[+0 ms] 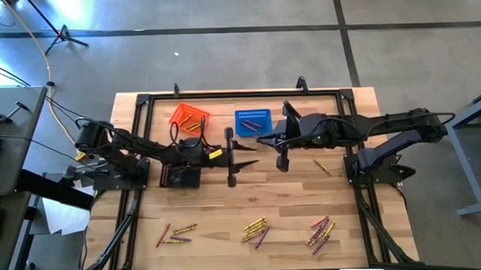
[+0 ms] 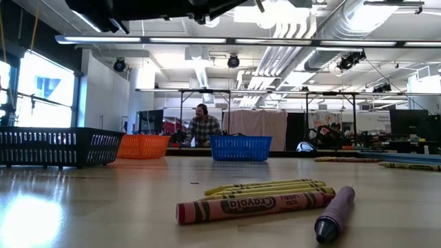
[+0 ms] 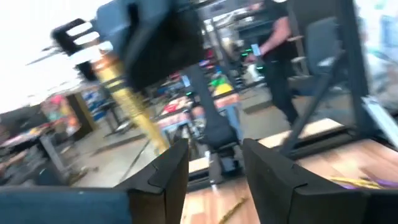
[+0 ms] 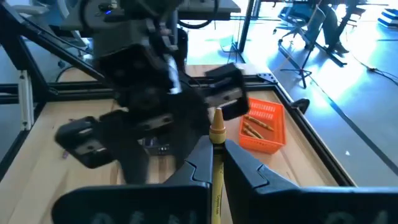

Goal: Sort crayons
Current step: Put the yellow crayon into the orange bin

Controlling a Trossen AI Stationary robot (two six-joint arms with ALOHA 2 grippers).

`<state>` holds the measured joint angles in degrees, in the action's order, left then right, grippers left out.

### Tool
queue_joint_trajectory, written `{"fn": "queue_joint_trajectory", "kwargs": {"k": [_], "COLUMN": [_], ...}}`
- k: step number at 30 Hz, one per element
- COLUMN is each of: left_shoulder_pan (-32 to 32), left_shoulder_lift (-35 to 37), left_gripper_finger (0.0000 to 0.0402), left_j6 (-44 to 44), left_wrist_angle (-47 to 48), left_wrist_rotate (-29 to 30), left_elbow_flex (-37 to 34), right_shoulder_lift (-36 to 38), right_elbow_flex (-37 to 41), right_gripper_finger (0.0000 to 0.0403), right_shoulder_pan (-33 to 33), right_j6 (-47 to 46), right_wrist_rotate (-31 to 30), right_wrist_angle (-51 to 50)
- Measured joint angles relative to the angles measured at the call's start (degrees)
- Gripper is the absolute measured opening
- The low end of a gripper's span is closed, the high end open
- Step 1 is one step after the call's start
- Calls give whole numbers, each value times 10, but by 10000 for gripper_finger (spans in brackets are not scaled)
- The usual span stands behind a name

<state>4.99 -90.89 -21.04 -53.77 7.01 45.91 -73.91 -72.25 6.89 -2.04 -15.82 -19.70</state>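
Most of the crayons (image 1: 255,228) lie in three loose clusters along the lower edge of the high view, well apart from both arms, with one stray crayon (image 1: 322,167) on the bare wood right of centre. The right gripper (image 4: 216,163) is clamped on a yellow crayon (image 4: 216,134) that stands up between its fingers; in the high view it sits at centre frame just below the blue basket (image 1: 253,122). The left gripper (image 3: 212,168) has its fingers spread with nothing between them, and it hangs at centre frame close to the right arm. The orange basket (image 1: 188,117), holding a few crayons, sits in the upper centre-left, and a black basket (image 1: 180,177) lies under the left arm. The table (image 1: 227,208) keeps a broad open band of wood between the arms and the lower clusters.
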Motion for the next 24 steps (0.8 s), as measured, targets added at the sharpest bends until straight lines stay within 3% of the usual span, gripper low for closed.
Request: {"fn": "queue_joint_trajectory", "kwargs": {"k": [5, 13, 24], "left_shoulder_pan": [0, 0, -1], "left_shoulder_lift": [1, 1, 1], "left_gripper_finger": [150, 150, 150], "left_j6": [41, 56, 59], "left_wrist_angle": [-2, -2, -6], "left_wrist_rotate": [71, 23, 25], "left_elbow_flex": [12, 12, 13], "right_shoulder_lift": [0, -7, -45], "right_elbow_flex": [0, 0, 0], "right_gripper_finger": [6, 6, 7], "right_shoulder_pan": [10, 11, 11], "right_j6": [9, 30, 65], "right_wrist_rotate": [-2, -2, 1], "right_wrist_angle": [1, 11, 39]}}
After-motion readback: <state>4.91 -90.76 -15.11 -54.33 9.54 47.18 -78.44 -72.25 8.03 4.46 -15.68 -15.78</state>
